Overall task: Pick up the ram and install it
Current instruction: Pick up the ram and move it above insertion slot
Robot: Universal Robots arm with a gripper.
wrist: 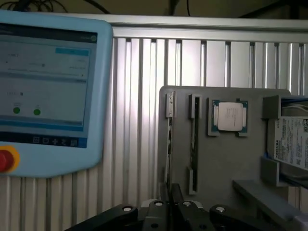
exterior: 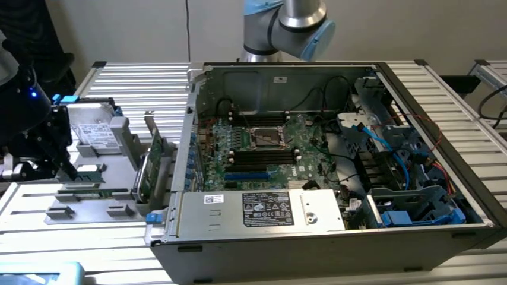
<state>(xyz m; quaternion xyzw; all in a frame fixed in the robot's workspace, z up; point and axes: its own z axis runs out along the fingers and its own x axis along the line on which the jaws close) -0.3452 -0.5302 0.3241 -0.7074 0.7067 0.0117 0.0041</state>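
Moving over the gray tray [exterior: 111,159] at the exterior view's left: the black gripper [exterior: 73,176]. Fingers [wrist: 177,197] pressed close together, clamped on the thin edge of the ram [exterior: 92,176]. A slim green stick with dark chips, poking out sideways from the fingertips toward the exterior view's right. Seen edge-on in the wrist view as a skinny pale line straight out from between the fingers, near one edge of the tray. Lifted clear of the tray. Well apart from the motherboard [exterior: 313,135], not in any of the long black slots [exterior: 262,156] there. Between the two rows of slots, a square socket [exterior: 265,138] with a metal frame. Just beside the ram on the tray, a long dark groove [wrist: 194,144], then a square silver chip [wrist: 228,117] in its own little nest, then a hard drive [wrist: 293,144] with a white label. At the tray's side nearest the computer, a taller green card [exterior: 157,160] upright on its edge. In the middle of the exterior view, a big open computer case [exterior: 317,249] flat on its side on a table [exterior: 135,77] of shiny metal slats. Inside, blue cables [exterior: 380,139] at the exterior view's right and a silver power box [exterior: 262,211] along the near wall. Behind the case, the gray and light blue base of the arm [exterior: 287,24]. Next to the tray in the wrist view, a light blue screen box [wrist: 48,86] with a red button [wrist: 6,160] flat on the slats.
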